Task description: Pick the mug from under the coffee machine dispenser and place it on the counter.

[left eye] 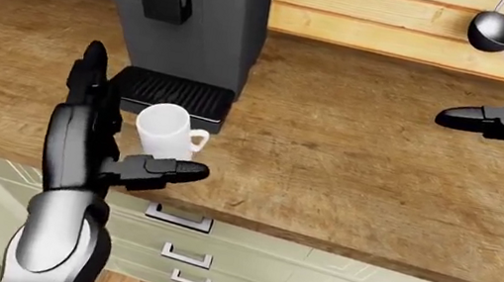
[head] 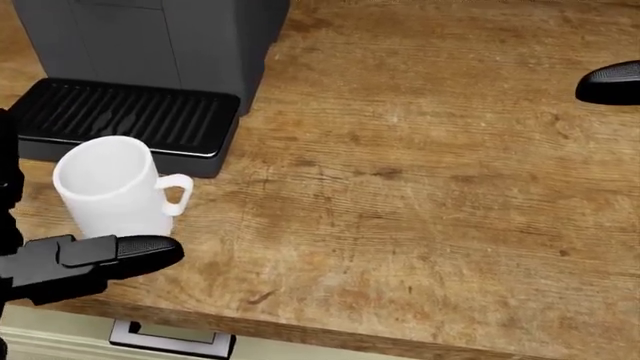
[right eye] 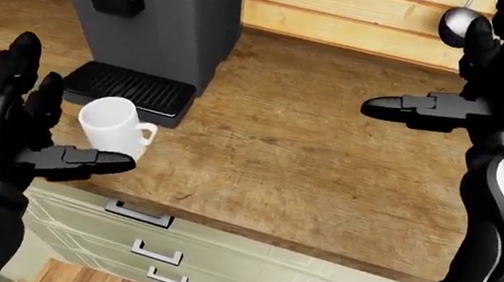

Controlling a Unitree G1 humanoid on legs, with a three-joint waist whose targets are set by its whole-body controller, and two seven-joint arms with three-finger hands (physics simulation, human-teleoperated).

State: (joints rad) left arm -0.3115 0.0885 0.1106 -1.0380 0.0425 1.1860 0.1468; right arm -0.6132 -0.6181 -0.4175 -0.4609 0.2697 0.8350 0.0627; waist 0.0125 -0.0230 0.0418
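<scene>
The left hand (right eye: 29,126) is raised upright with fingers spread, holding nothing, beside the mug (head: 112,187). The mug stands on the counter (head: 420,195), just off the coffee machine (left eye: 190,19) drip tray. The right hand (right eye: 481,85) is raised, fingers apart, empty.

a home kitchen, rendered in a simulator. a grey coffee machine (left eye: 190,19) with a ribbed drip tray (head: 125,116) stands toward the far left of a wooden counter (head: 420,195). pale green drawers with metal handles (right eye: 136,212) run under the counter's near edge. a plank-clad wall (left eye: 371,12) rises along the counter's far edge, with a metal ladle (left eye: 495,27) hanging on it near the far right corner.
</scene>
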